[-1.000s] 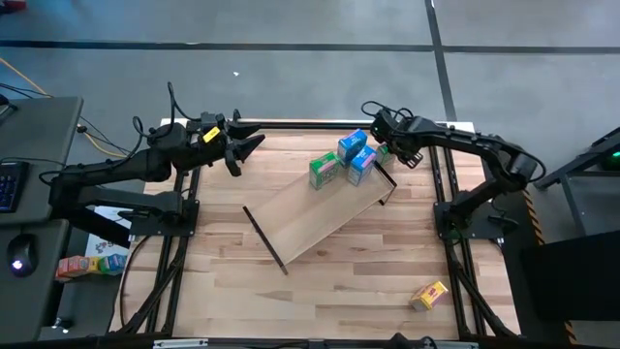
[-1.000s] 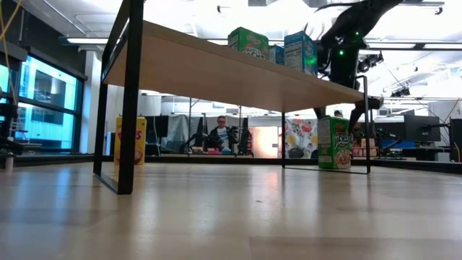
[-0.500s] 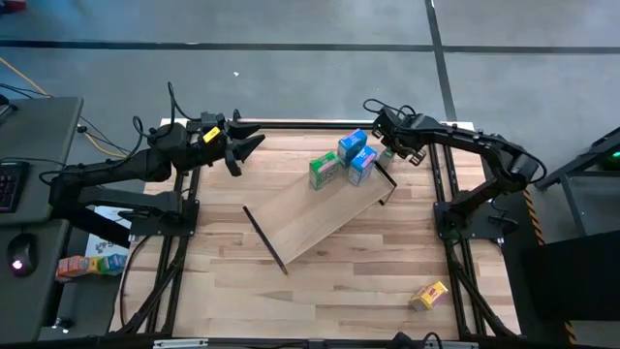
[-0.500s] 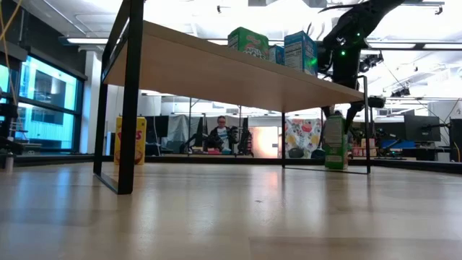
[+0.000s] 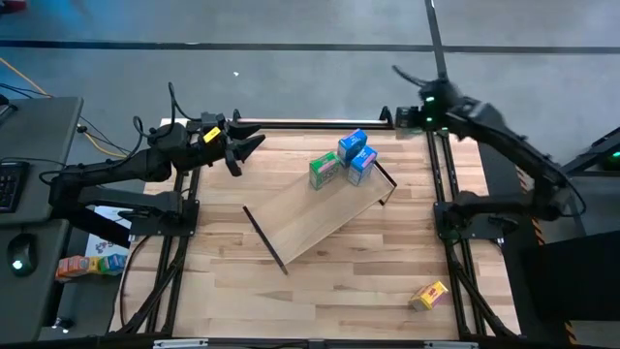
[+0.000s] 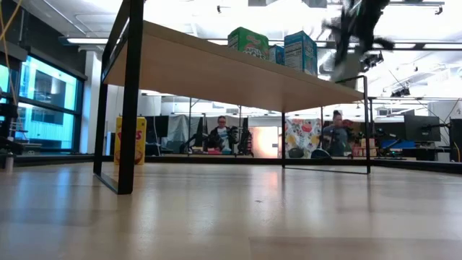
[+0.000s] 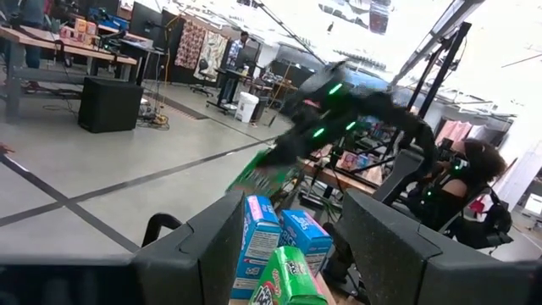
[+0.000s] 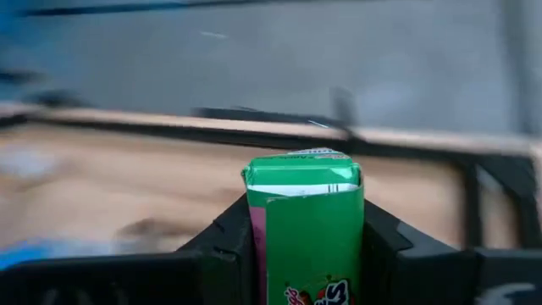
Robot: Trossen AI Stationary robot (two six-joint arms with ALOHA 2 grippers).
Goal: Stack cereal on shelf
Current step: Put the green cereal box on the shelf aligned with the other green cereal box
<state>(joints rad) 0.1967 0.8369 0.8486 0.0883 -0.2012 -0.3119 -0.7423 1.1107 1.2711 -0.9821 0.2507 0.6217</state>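
Right hand (image 8: 306, 254) clamped on a small green printed cereal box (image 8: 307, 229), held high past the far edge of the tabletop (image 5: 329, 281). Long pale plywood shelf (image 5: 320, 218) carries one green (image 5: 324, 171) and two blue boxes (image 5: 354, 145) at its far end. My plan: carry level, keep box upright, set down beside green one without nudging neighbours. Left hand (image 5: 250, 145) waits spread and empty, far-left corner.

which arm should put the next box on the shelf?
Right. Its gripper is already shut on a green box, raised near the shelf's far end. The left gripper is open, holds nothing, and hangs off the shelf's other side.
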